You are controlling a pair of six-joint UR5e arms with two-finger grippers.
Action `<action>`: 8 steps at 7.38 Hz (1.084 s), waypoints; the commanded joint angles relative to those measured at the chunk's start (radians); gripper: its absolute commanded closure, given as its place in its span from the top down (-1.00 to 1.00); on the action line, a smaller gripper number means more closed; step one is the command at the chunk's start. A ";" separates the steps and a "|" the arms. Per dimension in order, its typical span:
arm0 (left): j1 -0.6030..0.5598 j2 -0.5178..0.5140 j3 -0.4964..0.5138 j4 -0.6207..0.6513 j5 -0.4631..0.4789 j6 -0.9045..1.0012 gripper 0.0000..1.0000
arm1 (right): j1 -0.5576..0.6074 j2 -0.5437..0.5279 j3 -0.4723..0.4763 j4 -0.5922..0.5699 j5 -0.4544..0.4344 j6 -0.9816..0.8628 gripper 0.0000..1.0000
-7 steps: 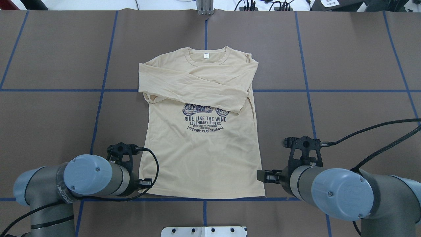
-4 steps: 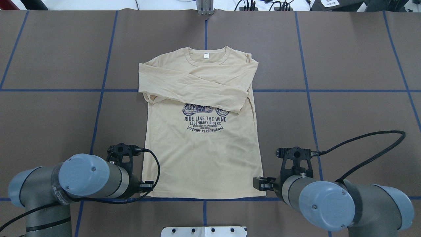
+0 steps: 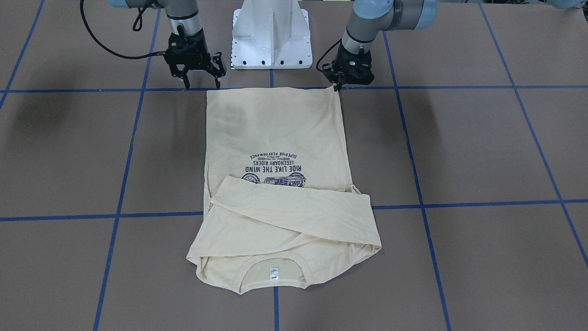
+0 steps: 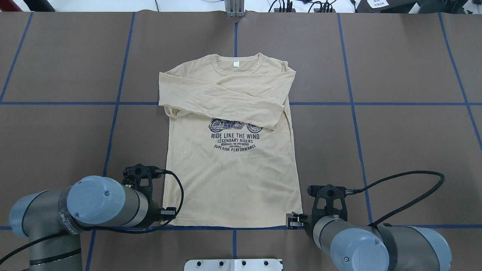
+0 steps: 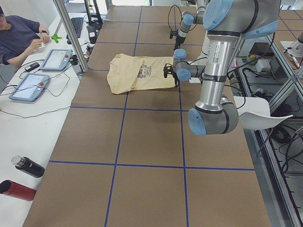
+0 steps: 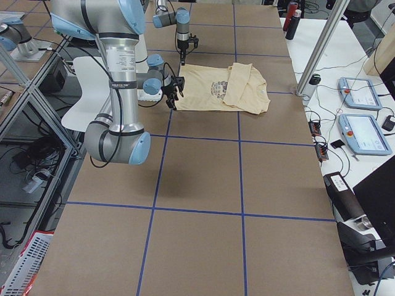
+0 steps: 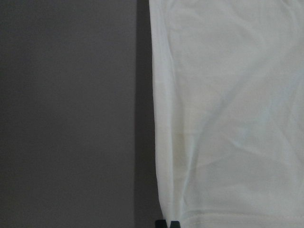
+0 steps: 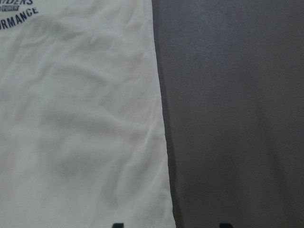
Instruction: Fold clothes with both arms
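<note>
**Between two grippers, a shirt hem awaits its fold**

Flat on the table [image 4: 395, 75], the cream T-shirt [image 4: 233, 180] runs lengthwise away from both grippers, collar farthest, sleeves crossed over the chest. The left gripper [image 3: 336, 87] has its fingers pressed together, apparently pinching the hem corner directly beneath it. The right gripper [image 3: 202, 85] is spread, with the opposite corner between its fingertips, ungripped. It likely must shut before any lift.
</note>
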 commanded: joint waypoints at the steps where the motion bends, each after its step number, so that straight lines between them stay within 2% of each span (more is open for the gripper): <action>1: 0.000 0.001 -0.001 0.000 -0.002 0.000 -1.00 | -0.018 0.004 -0.034 0.007 -0.017 0.011 0.37; 3: 0.000 0.000 -0.001 0.000 0.000 -0.002 -1.00 | -0.022 0.004 -0.068 0.053 -0.021 0.011 0.25; 6: 0.000 -0.002 -0.001 -0.002 0.000 -0.002 -1.00 | -0.023 0.005 -0.067 0.053 -0.026 0.014 -0.16; 7: 0.000 -0.002 -0.001 0.000 0.000 -0.002 -1.00 | -0.023 0.005 -0.067 0.055 -0.026 0.014 -0.47; 8: 0.000 -0.002 -0.001 0.000 0.000 -0.002 -1.00 | -0.022 0.016 -0.065 0.053 -0.026 0.014 -0.88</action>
